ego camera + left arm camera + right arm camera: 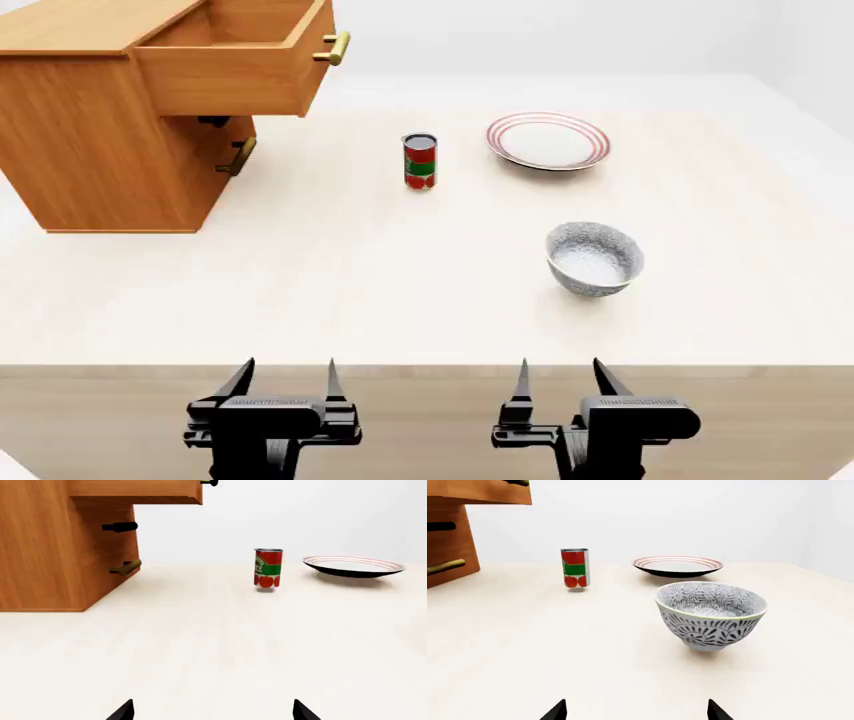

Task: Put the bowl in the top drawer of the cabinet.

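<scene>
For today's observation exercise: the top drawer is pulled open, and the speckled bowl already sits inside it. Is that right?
Not quite. The top drawer is pulled open, but the bowl still stands on the table, in front of the right end effector. The head view shows it.

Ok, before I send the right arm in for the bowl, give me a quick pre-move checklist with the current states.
1. Top drawer pulled out of the cabinet: ok.
2. Drawer interior free for the bowl: cannot tell, only partly visible.
3. Bowl upright on the table, untouched: ok.
4. Right gripper open and empty: ok.
5. Left gripper open, back at the table's near edge: ok.
6. Can and plate apart from the bowl: ok.
</scene>
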Controlling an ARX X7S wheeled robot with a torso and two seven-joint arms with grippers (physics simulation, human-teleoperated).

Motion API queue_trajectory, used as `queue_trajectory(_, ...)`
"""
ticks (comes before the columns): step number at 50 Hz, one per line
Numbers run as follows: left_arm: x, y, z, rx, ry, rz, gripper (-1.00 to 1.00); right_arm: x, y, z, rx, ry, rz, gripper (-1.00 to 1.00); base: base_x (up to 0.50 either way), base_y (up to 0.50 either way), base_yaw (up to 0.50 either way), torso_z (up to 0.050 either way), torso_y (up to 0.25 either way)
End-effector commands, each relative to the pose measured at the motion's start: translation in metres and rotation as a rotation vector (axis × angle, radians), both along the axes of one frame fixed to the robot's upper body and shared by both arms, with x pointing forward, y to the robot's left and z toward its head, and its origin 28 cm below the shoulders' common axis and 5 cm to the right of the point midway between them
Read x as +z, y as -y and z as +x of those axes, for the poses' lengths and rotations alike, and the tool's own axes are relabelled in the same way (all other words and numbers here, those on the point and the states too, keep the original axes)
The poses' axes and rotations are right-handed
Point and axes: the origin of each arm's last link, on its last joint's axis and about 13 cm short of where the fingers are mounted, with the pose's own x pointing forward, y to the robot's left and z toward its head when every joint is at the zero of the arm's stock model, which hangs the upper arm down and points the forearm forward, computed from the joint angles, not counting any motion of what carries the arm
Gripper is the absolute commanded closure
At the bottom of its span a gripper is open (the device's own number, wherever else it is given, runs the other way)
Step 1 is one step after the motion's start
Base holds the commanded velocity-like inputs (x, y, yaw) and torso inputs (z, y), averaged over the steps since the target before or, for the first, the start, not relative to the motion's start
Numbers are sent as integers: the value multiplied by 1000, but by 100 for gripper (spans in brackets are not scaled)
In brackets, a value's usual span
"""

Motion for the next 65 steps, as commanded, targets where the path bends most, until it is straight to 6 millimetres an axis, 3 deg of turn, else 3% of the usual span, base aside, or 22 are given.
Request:
queue_trajectory(1, 0, 0, 0, -1, -1, -1, -100, 0, 0, 0, 0, -2, 1, -100, 0, 0, 0, 0, 0)
queue_trajectory(8, 0, 1, 1, -6, -6, -4, -100, -1, 0, 2, 2, -11, 1, -100, 0, 88, 0, 0, 0)
queue_trajectory(49, 0, 0, 2, -20, -23, -9, -100, -2, 0, 3, 8, -32, -5, -100, 0, 463, 0, 0, 0)
queue_trajectory(59, 11, -2, 6, -14, -54, -95, -100, 7, 2, 4, -11, -44, -13, -100, 0, 0, 0, 0, 0)
queue_trajectory(65, 32, -1, 3, -58, -59, -169, -100, 30, 5, 1, -11, -34, 7, -100, 0, 0, 0, 0, 0)
